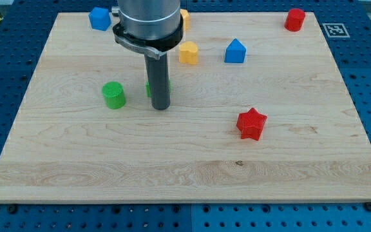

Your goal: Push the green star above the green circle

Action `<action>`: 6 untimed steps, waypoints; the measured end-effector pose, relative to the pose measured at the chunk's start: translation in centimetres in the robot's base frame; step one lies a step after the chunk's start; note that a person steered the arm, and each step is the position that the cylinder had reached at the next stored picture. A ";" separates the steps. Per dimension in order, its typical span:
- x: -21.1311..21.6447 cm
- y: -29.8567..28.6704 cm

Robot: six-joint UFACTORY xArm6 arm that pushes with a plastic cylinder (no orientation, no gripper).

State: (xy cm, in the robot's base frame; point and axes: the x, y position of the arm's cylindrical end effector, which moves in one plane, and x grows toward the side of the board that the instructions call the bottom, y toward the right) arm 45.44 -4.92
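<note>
Behind my tip (161, 107) — green star (149, 88), mostly hidden, touching rod.

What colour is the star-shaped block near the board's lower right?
Red: the star shows clearly in the camera view.

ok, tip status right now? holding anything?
No claw, nothing held: my tip rests on the board, right of the green circle, directly in front of a green block it mostly hides.

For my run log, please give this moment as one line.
my tip right of green circle | green star mostly hidden behind rod | task not done
</note>
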 end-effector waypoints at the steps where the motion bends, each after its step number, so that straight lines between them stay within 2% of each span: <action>1: -0.5 2.0; 2: -1.6 6.5; 3: -3.6 6.1; 5: -4.4 0.0; 6: -4.4 -1.2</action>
